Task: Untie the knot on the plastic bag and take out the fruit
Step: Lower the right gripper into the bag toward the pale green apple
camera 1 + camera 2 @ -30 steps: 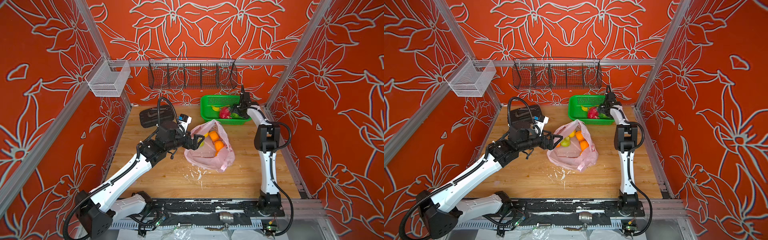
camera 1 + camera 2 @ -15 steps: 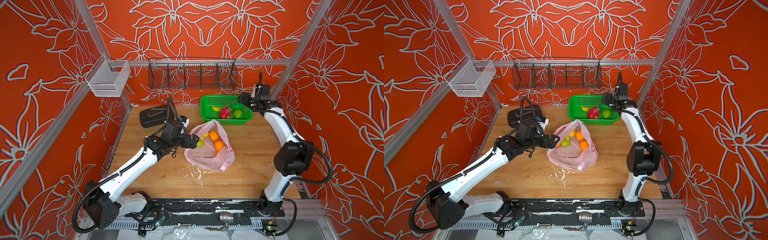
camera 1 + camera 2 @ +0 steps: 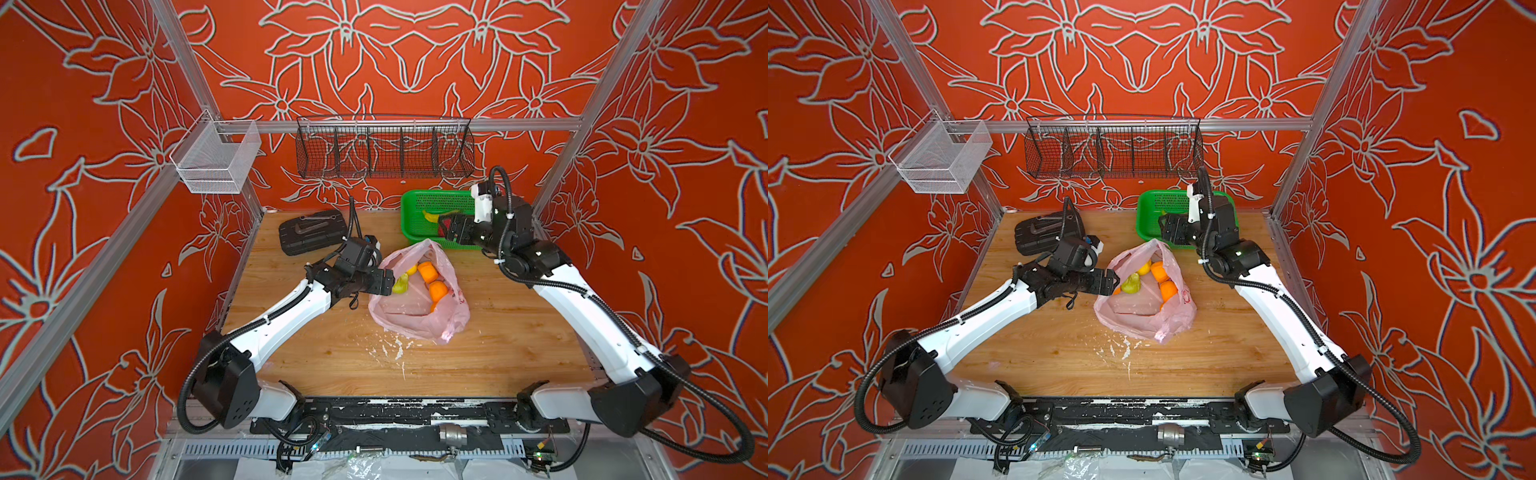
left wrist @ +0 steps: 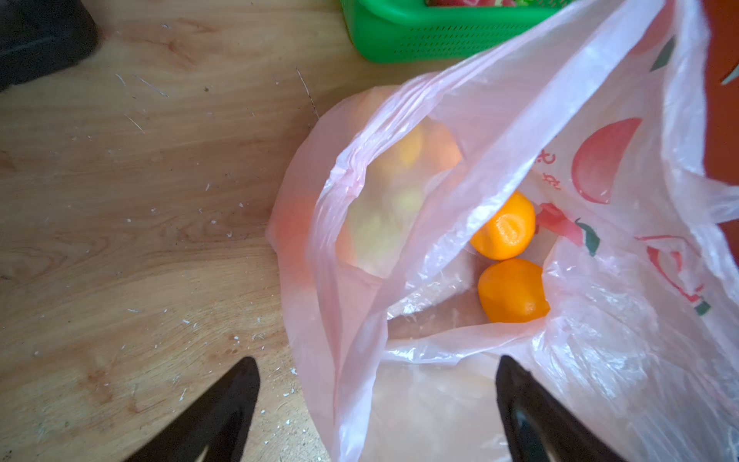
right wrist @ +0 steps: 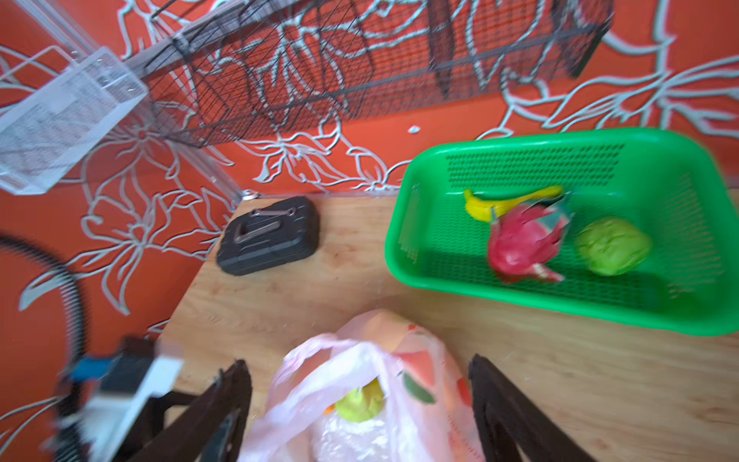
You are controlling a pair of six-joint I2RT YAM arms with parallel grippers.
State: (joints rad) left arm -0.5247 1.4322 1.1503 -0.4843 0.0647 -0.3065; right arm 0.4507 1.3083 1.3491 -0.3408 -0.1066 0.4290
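The pink bag (image 3: 419,307) sits in the middle of the table (image 3: 324,357), its mouth gaping upward and its far tip just short of the near rim of the green basket (image 3: 415,208). I cannot tell whether the two touch. The basket stands at the back right by the wall, and a black case (image 3: 311,230) lies at the back left, close to the table's side edge. In front of the bag the wood is bare apart from white flecks, and there is free board to its right.

The left jaws stand wide apart at the bag's left lip with thin film between them, gripping nothing. The right jaws hang just as wide above the bag's far tip, also empty.

Two oranges (image 4: 504,226) show plainly inside. A yellow fruit (image 3: 411,269) and a greenish one (image 3: 1131,284) are hazed by the plastic. In both top views the right arm covers much of the basket. Only the blurred wrist view shows its banana (image 5: 508,200), dragon fruit (image 5: 520,244) and green fruit (image 5: 614,246).
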